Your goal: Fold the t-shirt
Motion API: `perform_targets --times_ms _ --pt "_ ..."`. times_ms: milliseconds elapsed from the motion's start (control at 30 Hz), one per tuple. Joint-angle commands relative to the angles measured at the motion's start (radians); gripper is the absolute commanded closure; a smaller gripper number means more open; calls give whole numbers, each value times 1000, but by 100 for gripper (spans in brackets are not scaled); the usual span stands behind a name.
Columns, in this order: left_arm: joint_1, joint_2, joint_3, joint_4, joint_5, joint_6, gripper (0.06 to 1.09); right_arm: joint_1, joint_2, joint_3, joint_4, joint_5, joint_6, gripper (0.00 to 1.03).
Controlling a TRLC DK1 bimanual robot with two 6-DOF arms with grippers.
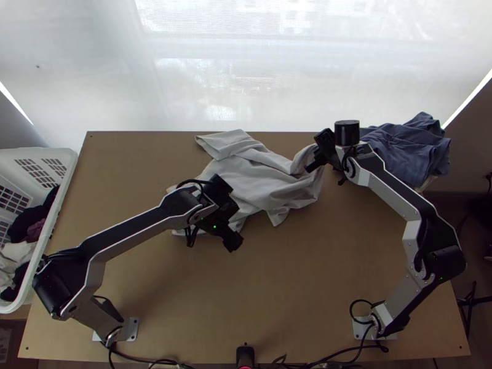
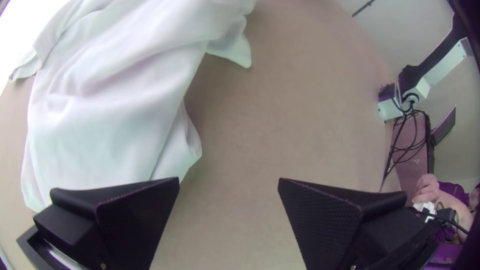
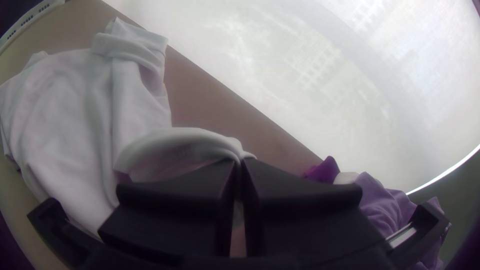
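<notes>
The t-shirt (image 1: 249,178), pale and rumpled, is laid across the far middle part of the wooden table (image 1: 295,283), with loose folds along its body and one sleeve-like end turned toward the far left. Its right end is raised slightly and pinched between the closed fingers of the right gripper (image 3: 240,161); whether collar or hem is being grasped cannot be told. Nothing is gripped by the left gripper (image 2: 229,181), whose fingers are spread wide over bare wood, just beside the shirt's near left edge. At the far right corner a bundle of blue-violet cloth (image 1: 403,147) is seen, and at the left a white laundry basket (image 1: 69,178) with garments in it.

The step in hand is judged to be the straightening of the shirt, with no neat fold made so far. For the next move, the near left edge should be caught by the left gripper, so that the cloth can be drawn taut between two held points and laid flat. If the right end were pulled alone, the whole garment would probably be dragged along and the creases deepened. Only once the sleeves are squared should the first fold be begun.
</notes>
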Motion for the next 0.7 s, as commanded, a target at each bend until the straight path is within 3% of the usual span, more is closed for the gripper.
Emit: perform_targets --times_ms 0,433,533,567,667 --pt "-9 61 -32 71 -39 -8 13 3 -14 1 -1 0 -4 100" --pt "-3 156 11 148 -107 -19 15 9 -43 -11 -15 0 -4 100" --pt "2 179 19 150 -122 -19 24 10 -59 -25 -16 0 -3 100" --pt "6 187 22 151 -122 -20 29 10 -65 -31 -16 0 -1 93" --pt "19 195 27 157 -122 -19 51 10 -99 -58 -16 0 5 56"
